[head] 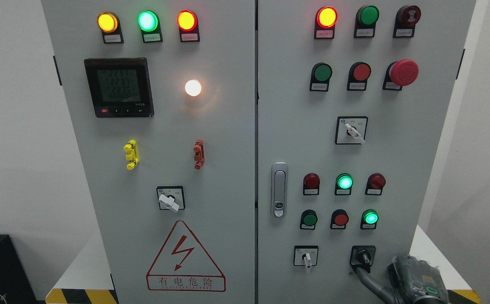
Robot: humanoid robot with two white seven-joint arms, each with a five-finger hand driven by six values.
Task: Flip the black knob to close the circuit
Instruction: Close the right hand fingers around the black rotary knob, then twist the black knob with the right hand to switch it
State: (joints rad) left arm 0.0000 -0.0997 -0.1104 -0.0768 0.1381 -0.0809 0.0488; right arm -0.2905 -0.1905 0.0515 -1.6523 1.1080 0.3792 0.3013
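Small black rotary knob [364, 256] sits low on the grey steel cabinet's right door [397, 152]. Our right hand [369, 278] is just below it, one dark finger reaching up to touching it; whether we're pinching it, can't tell. Left arm absent.

My right robot hand [369, 270] reaches the black knob [364, 256] low on the grey cabinet [228, 126], one finger [365, 276] touching it.
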